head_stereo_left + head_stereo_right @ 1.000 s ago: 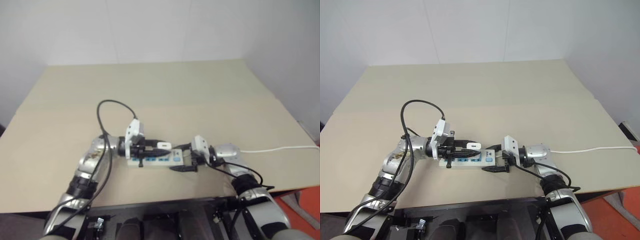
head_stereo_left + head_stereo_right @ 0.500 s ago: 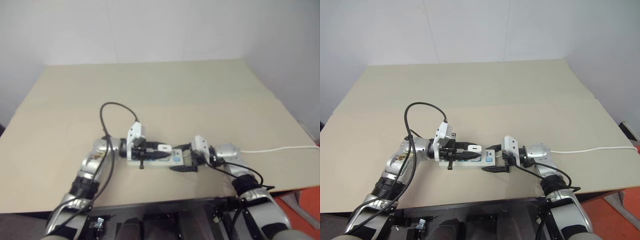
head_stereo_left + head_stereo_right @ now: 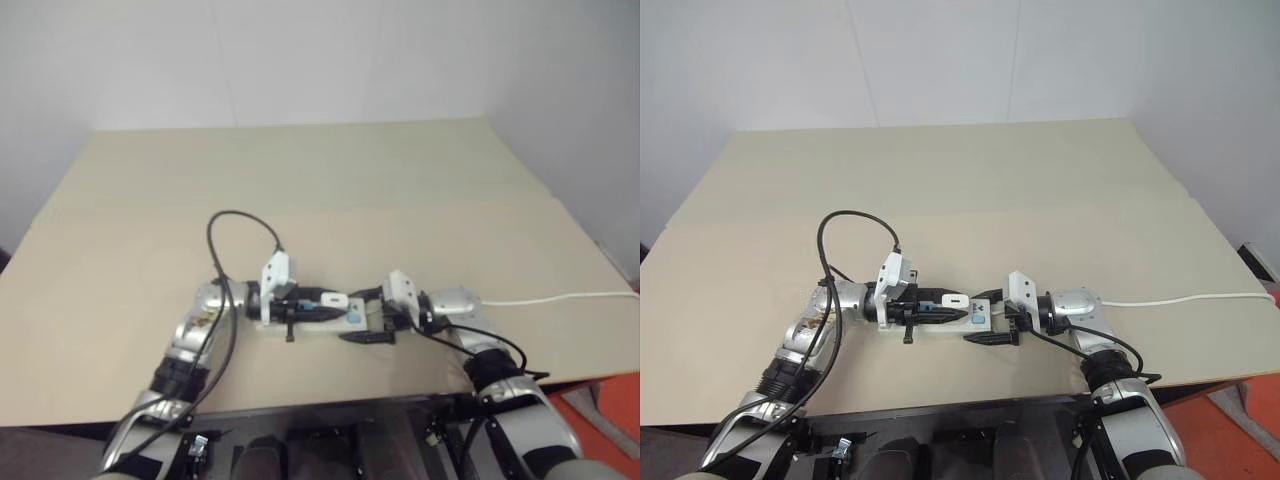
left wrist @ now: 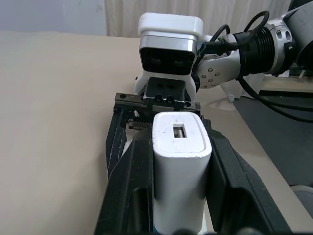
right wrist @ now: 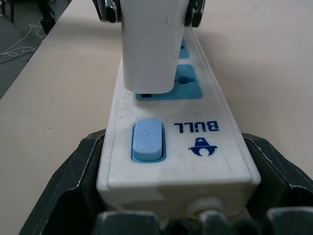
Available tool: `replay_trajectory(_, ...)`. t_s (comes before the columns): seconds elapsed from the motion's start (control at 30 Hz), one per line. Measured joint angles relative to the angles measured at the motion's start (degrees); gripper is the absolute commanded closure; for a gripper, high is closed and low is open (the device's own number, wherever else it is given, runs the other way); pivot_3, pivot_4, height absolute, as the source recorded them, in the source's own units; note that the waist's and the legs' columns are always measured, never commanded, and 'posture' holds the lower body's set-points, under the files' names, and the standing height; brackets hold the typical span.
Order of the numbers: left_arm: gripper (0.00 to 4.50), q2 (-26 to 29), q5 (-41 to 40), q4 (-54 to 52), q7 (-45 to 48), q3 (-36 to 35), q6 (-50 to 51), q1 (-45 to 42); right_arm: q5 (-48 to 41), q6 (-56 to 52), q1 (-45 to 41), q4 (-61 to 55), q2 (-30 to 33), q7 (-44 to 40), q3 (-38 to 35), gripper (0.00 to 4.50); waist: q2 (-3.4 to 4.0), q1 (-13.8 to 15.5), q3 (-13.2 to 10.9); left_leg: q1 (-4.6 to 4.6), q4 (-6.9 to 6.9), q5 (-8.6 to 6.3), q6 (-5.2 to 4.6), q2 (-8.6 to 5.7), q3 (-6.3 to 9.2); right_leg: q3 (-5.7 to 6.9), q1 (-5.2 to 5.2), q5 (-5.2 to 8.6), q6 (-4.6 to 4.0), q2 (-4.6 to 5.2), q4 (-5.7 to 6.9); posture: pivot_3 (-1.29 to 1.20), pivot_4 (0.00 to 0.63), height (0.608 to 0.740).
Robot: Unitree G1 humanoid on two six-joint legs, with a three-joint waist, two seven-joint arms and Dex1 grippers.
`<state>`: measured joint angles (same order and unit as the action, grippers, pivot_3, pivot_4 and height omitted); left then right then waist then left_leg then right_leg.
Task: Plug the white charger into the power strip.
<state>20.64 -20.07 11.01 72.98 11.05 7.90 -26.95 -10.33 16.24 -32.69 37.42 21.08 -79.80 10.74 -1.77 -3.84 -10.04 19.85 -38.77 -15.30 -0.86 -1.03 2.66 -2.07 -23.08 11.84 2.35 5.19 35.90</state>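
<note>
The power strip (image 5: 172,131) lies flat near the table's front edge, with its blue switch (image 5: 146,139) at the right end. My right gripper (image 3: 371,319) is shut on that switch end, one black finger (image 5: 73,181) pressed to each long side. The white charger (image 4: 178,166) is held upright just above the blue socket beside the switch. It is not yet seated. My left gripper (image 3: 326,300) reaches in level from the left and is shut on the charger (image 3: 334,298), a finger (image 4: 130,181) on each flank.
The strip's thin white cord (image 3: 560,297) runs off to the right across the beige table (image 3: 350,180). A black cable loop (image 3: 240,225) arches above my left forearm. The table's front edge lies just below both grippers.
My left elbow has swung in toward the strip and its cable loop has shifted right. The charger has moved down and a little right, toward the socket by the switch. The right arm has kept still.
</note>
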Motion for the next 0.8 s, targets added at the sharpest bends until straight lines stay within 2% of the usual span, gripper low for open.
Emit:
replay_trajectory(0.5, 3.49, 1.76, -0.77, 1.19, 1.56, -0.02, -0.03, -0.04, 0.01, -0.12, -0.08, -0.36, -0.38, 0.36, 0.61, 1.05, 0.00, -0.34, 0.00, -0.04, 0.17, -0.02, 0.00, 0.07, -0.01, -0.03, -0.05, 0.02, 0.00, -0.08, -0.04, 0.00, 0.150, 0.740)
replay_trajectory(0.8, 3.49, 3.83, -0.78, 1.71, 2.90, 0.77, -1.76, 0.09, -0.02, -0.14, -0.28, -0.41, -0.66, 0.65, 1.73, 1.05, -0.05, -0.47, 0.05, -0.43, 0.59, -0.02, 0.01, 0.18, -0.15, -0.23, 0.02, 0.11, -0.04, -0.23, -0.06, 0.00, 0.150, 0.740)
